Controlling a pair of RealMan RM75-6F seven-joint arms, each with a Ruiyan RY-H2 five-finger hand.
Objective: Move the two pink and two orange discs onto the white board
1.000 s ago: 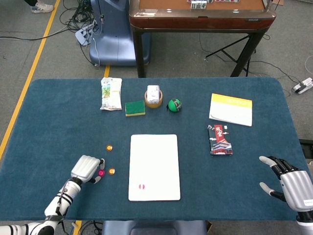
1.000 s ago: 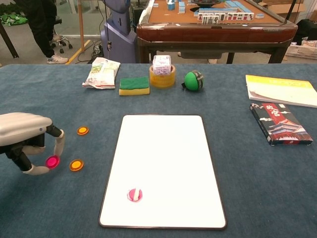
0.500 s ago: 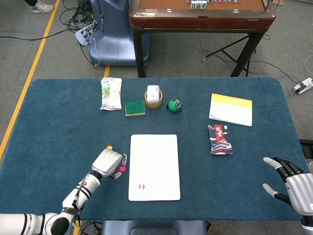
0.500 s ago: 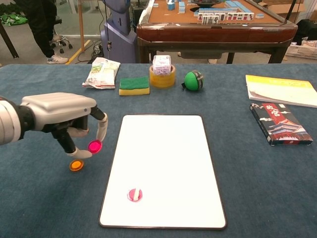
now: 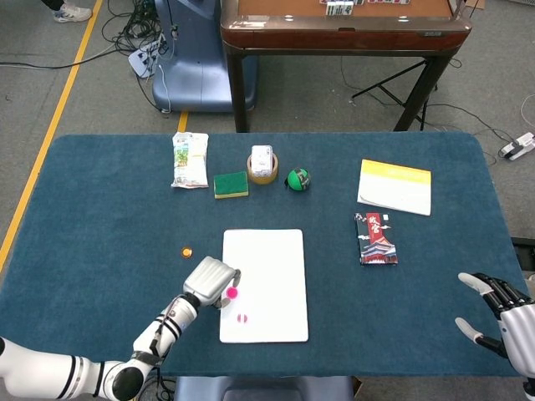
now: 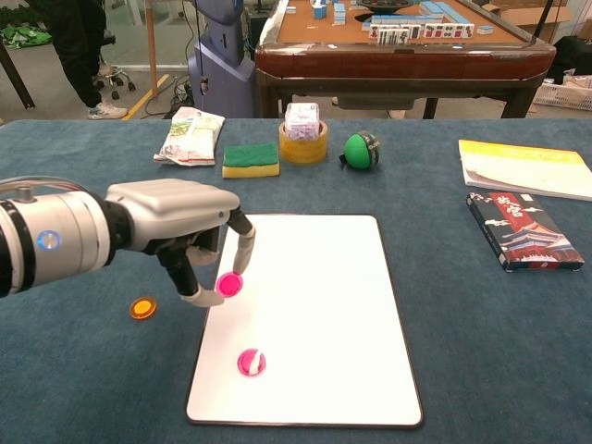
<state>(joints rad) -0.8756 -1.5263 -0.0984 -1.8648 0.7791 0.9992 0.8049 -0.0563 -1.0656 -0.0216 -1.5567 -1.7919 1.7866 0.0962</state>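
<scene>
My left hand [image 5: 209,282] [image 6: 180,227] pinches a pink disc [image 5: 231,292] [image 6: 228,283] between thumb and a finger, just above the left edge of the white board [image 5: 276,259] [image 6: 324,277]. A second pink disc [image 5: 242,318] [image 6: 250,363] lies on the board near its front left corner. One orange disc [image 5: 186,251] sits on the cloth left of the board in the head view. The chest view shows an orange disc [image 6: 142,307] below my forearm. My right hand [image 5: 500,311] hovers open at the table's front right, holding nothing.
Along the back lie a snack bag [image 5: 190,159], a green-and-yellow sponge [image 5: 231,184], a tape roll with a small box in it [image 5: 262,165] and a green ball [image 5: 298,179]. A yellow-topped booklet [image 5: 394,186] and a dark packet [image 5: 375,238] lie right of the board.
My left hand has carried the pink disc rightwards from beside the orange discs to over the board's left edge. The right hand has drifted slightly up and right.
</scene>
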